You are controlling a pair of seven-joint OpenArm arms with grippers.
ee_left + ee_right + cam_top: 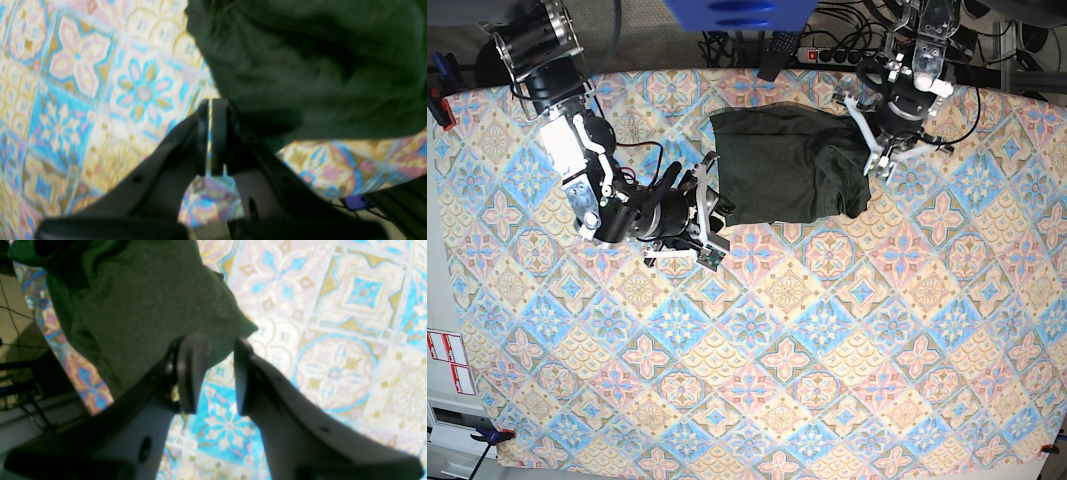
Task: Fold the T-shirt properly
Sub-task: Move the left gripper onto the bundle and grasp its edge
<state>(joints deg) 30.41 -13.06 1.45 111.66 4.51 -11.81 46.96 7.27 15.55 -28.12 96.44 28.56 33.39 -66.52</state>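
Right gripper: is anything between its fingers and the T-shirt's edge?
No. In the right wrist view the right gripper stands open over bare patterned tablecloth, with the T-shirt edge just beyond its fingertips and nothing between the pads.

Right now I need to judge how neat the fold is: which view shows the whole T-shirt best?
The base view: the T-shirt appears complete, a folded dark green block between both arms on the patterned cloth. The left wrist view shows only part of the T-shirt; the right wrist view also shows only part.
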